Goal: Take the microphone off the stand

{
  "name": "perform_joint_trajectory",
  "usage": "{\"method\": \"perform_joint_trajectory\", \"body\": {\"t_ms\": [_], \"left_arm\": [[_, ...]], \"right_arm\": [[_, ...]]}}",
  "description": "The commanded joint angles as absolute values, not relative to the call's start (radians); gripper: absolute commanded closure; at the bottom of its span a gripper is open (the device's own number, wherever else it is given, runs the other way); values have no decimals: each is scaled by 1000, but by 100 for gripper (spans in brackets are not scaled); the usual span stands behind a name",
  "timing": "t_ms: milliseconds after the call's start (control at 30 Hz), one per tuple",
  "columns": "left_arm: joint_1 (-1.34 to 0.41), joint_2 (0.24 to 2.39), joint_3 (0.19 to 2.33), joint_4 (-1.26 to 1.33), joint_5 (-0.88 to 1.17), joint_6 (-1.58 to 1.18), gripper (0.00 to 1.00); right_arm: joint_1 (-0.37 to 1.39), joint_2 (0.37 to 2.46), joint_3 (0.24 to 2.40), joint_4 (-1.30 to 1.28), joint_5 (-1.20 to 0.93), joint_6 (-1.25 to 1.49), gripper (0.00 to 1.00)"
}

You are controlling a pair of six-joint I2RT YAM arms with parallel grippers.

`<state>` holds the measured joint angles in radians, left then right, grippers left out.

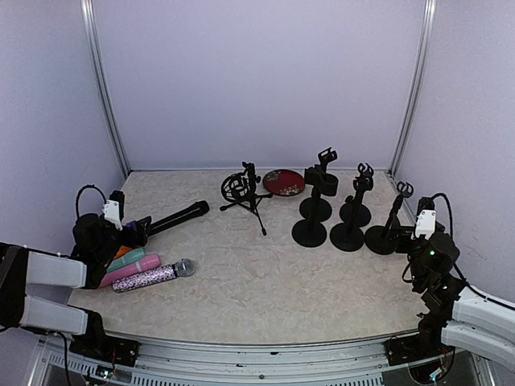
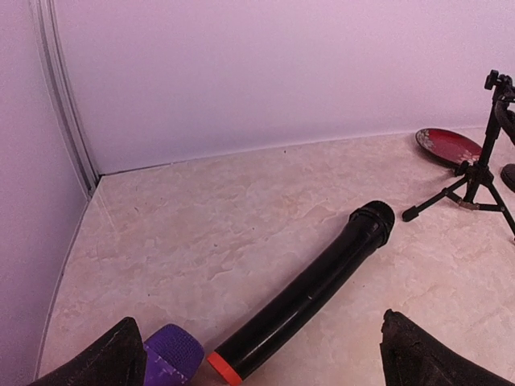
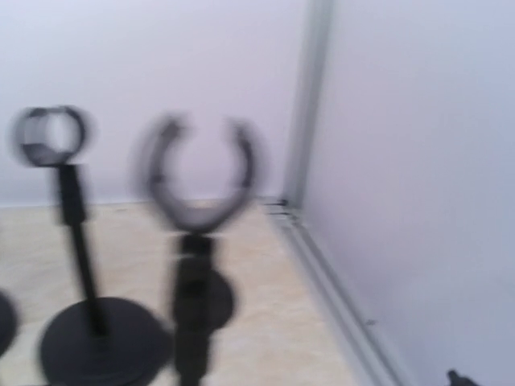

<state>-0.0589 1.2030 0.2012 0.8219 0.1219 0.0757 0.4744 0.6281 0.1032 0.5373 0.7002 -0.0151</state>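
The left fingers (image 2: 109,362) are spread wide with nothing between them, low over the left side of the counter (image 2: 209,217). A purple microphone head (image 2: 173,354) lies right against the left fingertip. The black microphone (image 2: 314,289) lies flat between the two tips, pointing away. That seems to be where the task's thing is: down on the counter, since no stand I can see holds a microphone. Closing here could catch the purple head along with the black barrel. It could also nudge either round body into the pink microphone (image 1: 129,270) and glitter microphone (image 1: 153,277) beside them.

The right fingers (image 1: 414,245) are also spread and empty, just beside the nearest stand (image 1: 385,237). The right wrist view is blurred, but it shows an empty U-shaped clip (image 3: 197,173) straight ahead. Reaching forward risks tipping that slim stand into the neighbouring stand (image 3: 100,342), which is close by, or gripping a clip with nothing in it to lift.

Farther back, the tripod stand (image 1: 245,193) and red dish (image 1: 283,182) are well apart from both arms.
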Motion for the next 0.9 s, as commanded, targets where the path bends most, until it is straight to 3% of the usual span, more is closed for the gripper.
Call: {"method": "perform_joint_trajectory", "body": {"t_ms": [0, 267, 500, 767, 867], "left_arm": [[-82, 1247, 156, 1074, 60, 88, 1], [-77, 1384, 219, 1149, 60, 107, 1], [-7, 1559, 144, 1493, 118, 33, 1], [18, 1550, 233, 1306, 114, 2, 1], [19, 1555, 234, 1308, 113, 0, 1]], "right_arm": [[319, 722, 84, 687, 566, 18, 0], [213, 1064, 65, 1089, 508, -25, 0], [159, 1371, 118, 1366, 390, -60, 0], [102, 1617, 118, 1616, 203, -103, 0], [103, 1604, 113, 1599, 186, -100, 0]]}}
